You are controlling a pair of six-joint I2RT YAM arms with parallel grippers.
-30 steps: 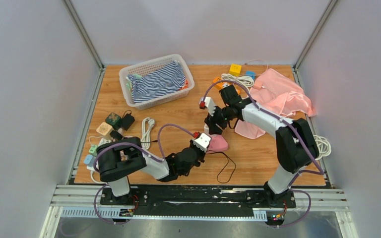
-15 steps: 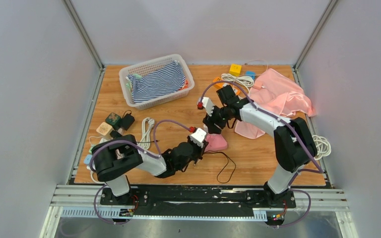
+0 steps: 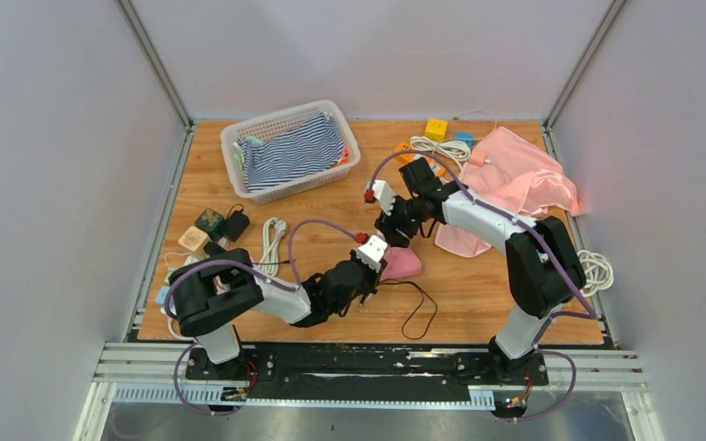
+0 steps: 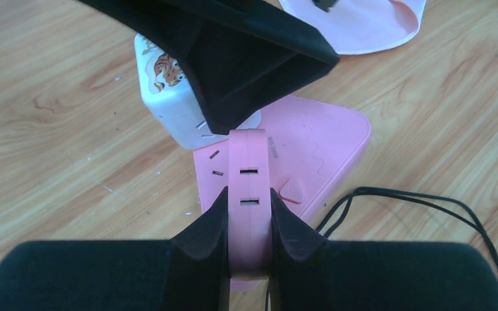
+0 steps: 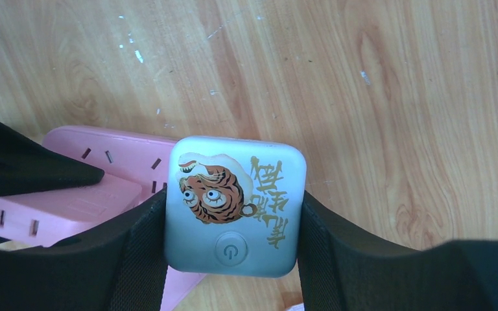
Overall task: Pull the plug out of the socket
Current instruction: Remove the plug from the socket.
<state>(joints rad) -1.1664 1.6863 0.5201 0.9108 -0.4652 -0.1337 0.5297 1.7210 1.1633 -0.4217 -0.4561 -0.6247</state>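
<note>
Noted: left claw (image 4: 249, 197) clenched on the upright pink rib of the socket (image 4: 318, 146), one finger on each side. The rest of the socket body lies flat on the worktop (image 4: 52, 149) just ahead of this claw, with a black cable (image 4: 421, 202) running off to the claw's right. The right claw (image 5: 233, 217) is grasping the white plug (image 5: 237, 194), tiger print facing its camera and a finger pressed on each flank; the plug sits ahead-left of the left claw, touching the socket's corner, pins hidden, so seating cannot be told.
</note>
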